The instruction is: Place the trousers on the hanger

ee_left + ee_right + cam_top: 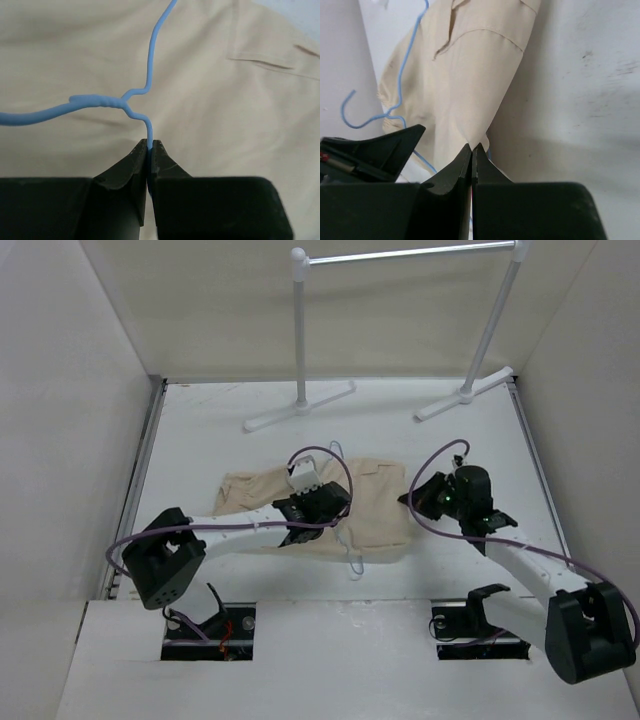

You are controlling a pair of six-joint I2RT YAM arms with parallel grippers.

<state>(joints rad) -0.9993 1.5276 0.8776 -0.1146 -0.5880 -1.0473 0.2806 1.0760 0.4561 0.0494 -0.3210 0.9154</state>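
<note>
The beige trousers [375, 505] lie wrinkled on the white table, mid-view. The hanger [352, 562] is a thin pale wire lying over and partly under them; it looks light blue in the wrist views. My left gripper [335, 502] is over the trousers and shut on the hanger wire [148, 131], just below its twisted neck [107, 101]. My right gripper [410, 498] is at the trousers' right edge, shut. The hanger's hook [350, 107] shows at the left of the right wrist view.
A white tubular garment rail [400, 255] stands at the back, its two feet [300, 408] [465, 395] on the table. Enclosure walls rise left, right and behind. Purple cables loop over both arms. The left gripper's finger [375, 150] shows in the right wrist view.
</note>
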